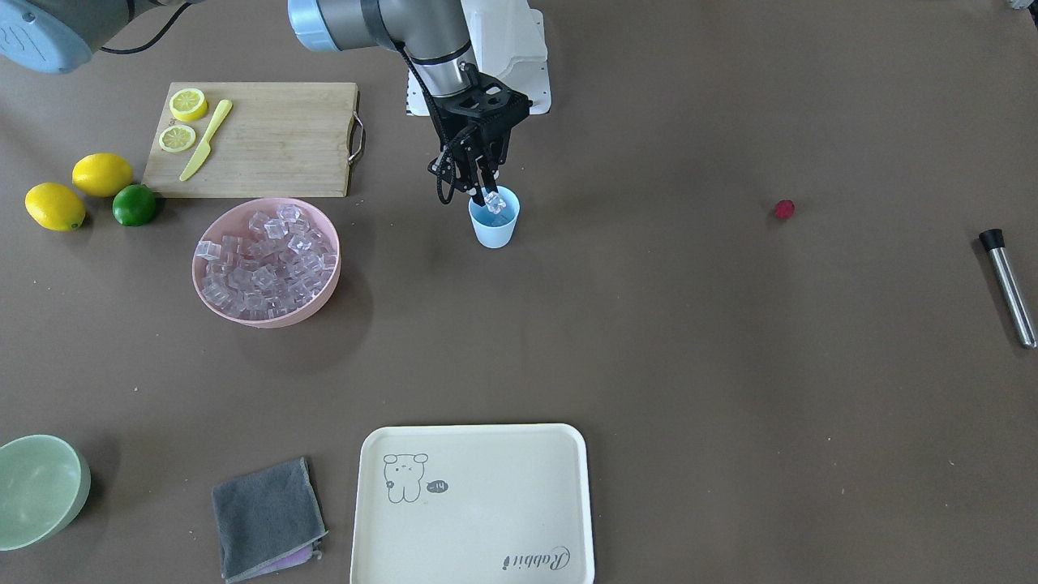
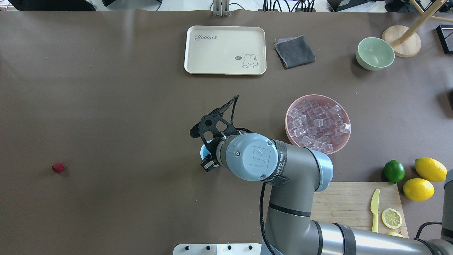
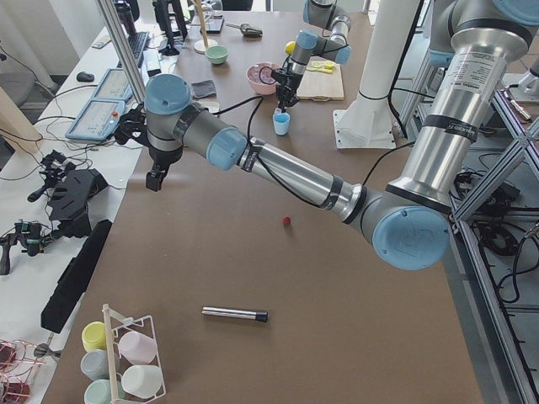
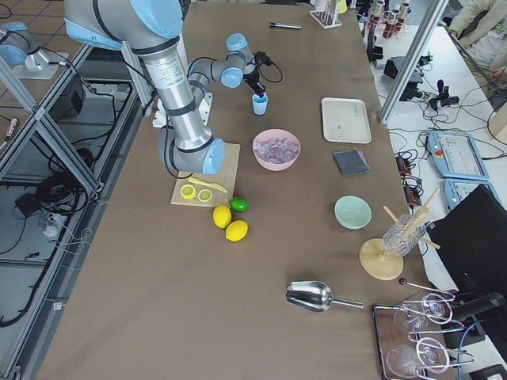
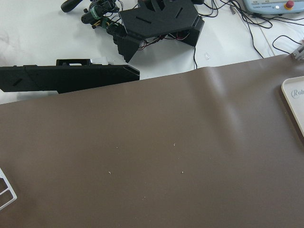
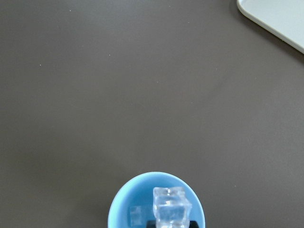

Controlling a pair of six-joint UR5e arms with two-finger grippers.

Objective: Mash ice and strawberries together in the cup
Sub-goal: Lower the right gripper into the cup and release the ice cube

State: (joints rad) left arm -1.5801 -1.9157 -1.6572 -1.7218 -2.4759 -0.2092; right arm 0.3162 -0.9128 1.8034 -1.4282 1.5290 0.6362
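The light blue cup (image 1: 494,229) stands mid-table, also in the overhead view (image 2: 204,151). My right gripper (image 1: 489,195) hangs over its mouth, shut on a clear ice cube (image 1: 494,200). In the right wrist view that cube (image 6: 171,206) sits just above the cup (image 6: 122,209), with another small ice piece (image 6: 136,216) inside. The pink bowl (image 1: 268,318) beside the cup holds several more ice cubes (image 1: 263,258). The dark red strawberry (image 1: 783,209) lies alone, far toward my left side. My left gripper (image 3: 156,178) hovers over the far table edge; I cannot tell if it is open.
A steel muddler (image 1: 1008,285) lies past the strawberry. A cutting board (image 1: 268,142) with lemon slices and a yellow knife, two lemons and a lime (image 1: 135,205) are near my right side. A cream tray (image 1: 474,507), grey cloth (image 1: 266,517) and green bowl (image 1: 40,489) line the far edge.
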